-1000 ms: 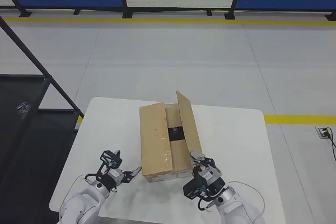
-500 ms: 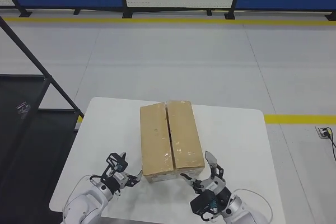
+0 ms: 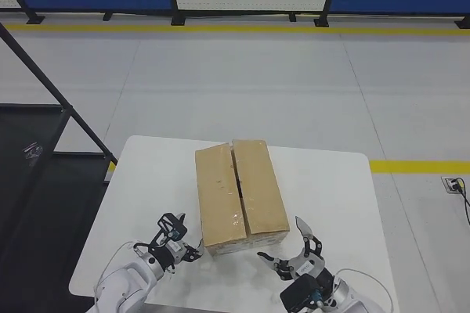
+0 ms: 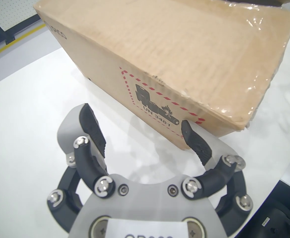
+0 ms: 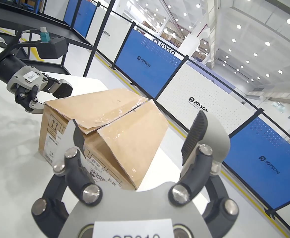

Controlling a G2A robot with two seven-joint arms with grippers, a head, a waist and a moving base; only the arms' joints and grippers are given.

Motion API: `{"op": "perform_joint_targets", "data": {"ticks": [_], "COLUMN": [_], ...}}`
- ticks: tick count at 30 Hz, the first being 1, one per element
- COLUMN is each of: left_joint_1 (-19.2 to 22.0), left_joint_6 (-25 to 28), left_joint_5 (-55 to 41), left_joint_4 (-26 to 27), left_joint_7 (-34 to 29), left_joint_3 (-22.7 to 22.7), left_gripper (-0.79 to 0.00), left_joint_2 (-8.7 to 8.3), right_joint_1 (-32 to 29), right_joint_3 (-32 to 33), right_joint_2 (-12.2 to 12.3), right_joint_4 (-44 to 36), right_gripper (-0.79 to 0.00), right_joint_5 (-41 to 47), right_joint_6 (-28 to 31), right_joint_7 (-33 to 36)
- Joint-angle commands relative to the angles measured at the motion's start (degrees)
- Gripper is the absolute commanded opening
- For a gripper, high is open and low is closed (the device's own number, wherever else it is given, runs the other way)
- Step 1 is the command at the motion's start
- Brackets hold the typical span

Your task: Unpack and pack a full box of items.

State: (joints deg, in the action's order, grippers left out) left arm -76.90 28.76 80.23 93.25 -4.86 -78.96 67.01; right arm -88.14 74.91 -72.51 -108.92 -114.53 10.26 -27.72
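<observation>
A long brown cardboard box (image 3: pixel 241 192) lies in the middle of the white counter (image 3: pixel 149 188), its long side running away from the robot. Both top flaps are folded down and meet along a lengthwise seam. A thin dark gap shows partway along that seam. In the right wrist view the flap ends nearest the robot sit slightly uneven, and shiny clear tape clings to the cardboard (image 5: pixel 115 125).

The left tool (image 3: pixel 189 235) is low over the counter at the box's near left corner, with its two black-padded fingers spread wide and nothing between them. In the left wrist view (image 4: pixel 135 116) one pad lies right by the lower edge of the box's side wall (image 4: pixel 174 40); whether it touches cannot be told.

The right tool (image 3: pixel 280 239) is off the box's near right corner, clear of the cardboard. Its fingers are also wide apart and hold nothing (image 5: pixel 136 121).
</observation>
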Motion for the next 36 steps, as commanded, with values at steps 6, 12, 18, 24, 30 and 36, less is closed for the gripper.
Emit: {"op": "perform_joint_targets", "data": {"ticks": [6,12,18,24,30,36], "left_joint_1": [-0.1,0.8,1.5,1.5,1.2,1.0], "left_joint_6": [-0.3,0.0,0.2,1.4,0.9,0.4], "left_joint_5": [0.4,1.4,1.2,1.3,1.1,2.3], "left_joint_4": [0.9,1.7,2.3,2.5,2.7,3.7], "left_joint_7": [-0.4,-1.5,-1.9,-2.2,-1.7,-0.7], "left_joint_3": [0.6,2.1,3.5,3.6,3.9,5.5], "left_gripper": [0.0,0.0,0.0,0.0,0.0,0.0], "left_joint_2": [0.02,0.05,0.14,0.05,0.09,0.16], "right_joint_1": [0.0,-0.8,-1.2,-1.2,-0.9,0.6], "right_joint_3": [0.0,0.9,1.5,1.6,1.3,0.6], "right_joint_2": [0.0,0.3,0.5,0.6,0.6,0.7], "right_joint_4": [0.0,0.0,-0.3,-0.3,-0.7,-0.6], "right_gripper": [0.0,0.0,0.0,0.0,0.0,0.0], "right_joint_5": [0.3,1.4,1.8,1.7,2.1,1.9], "right_joint_6": [-0.2,-0.6,-0.7,-0.5,-0.3,0.8], "right_joint_7": [0.3,-0.9,-1.9,-2.0,-1.5,-1.1]}}
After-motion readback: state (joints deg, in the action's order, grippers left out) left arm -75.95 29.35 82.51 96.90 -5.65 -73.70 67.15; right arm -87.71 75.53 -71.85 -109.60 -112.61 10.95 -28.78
